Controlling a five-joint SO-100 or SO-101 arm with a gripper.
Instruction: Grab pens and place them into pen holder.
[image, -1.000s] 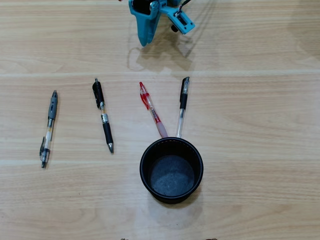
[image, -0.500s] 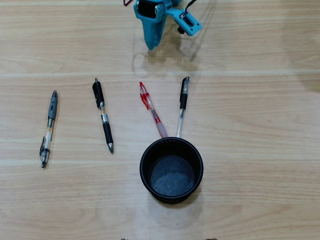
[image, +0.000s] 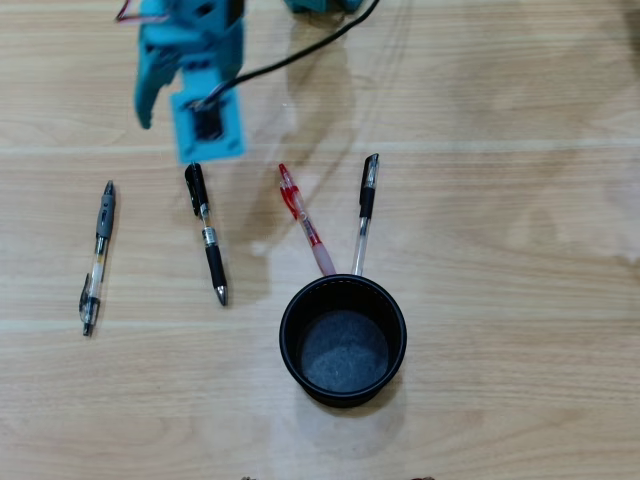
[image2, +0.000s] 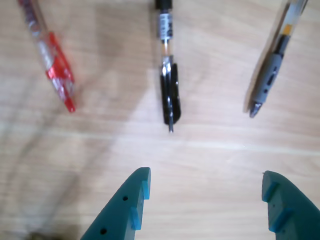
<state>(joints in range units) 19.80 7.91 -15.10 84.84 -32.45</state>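
Note:
Four pens lie on the wooden table in the overhead view: a grey pen (image: 97, 258) at the left, a black pen (image: 206, 235), a red pen (image: 305, 220) and a clear pen with a black clip (image: 365, 215). The black pen holder (image: 287, 335) stands upright and empty just below the red and clear pens. My teal gripper (image: 175, 130) hovers above the clip end of the black pen. In the wrist view the gripper (image2: 205, 180) is open and empty, short of the black pen (image2: 169, 85), with the red pen (image2: 52, 60) to the left and the grey pen (image2: 272, 75) to the right.
A black cable (image: 300, 55) runs from the arm across the top of the table. Bare wood lies to the right of the holder and along the bottom edge.

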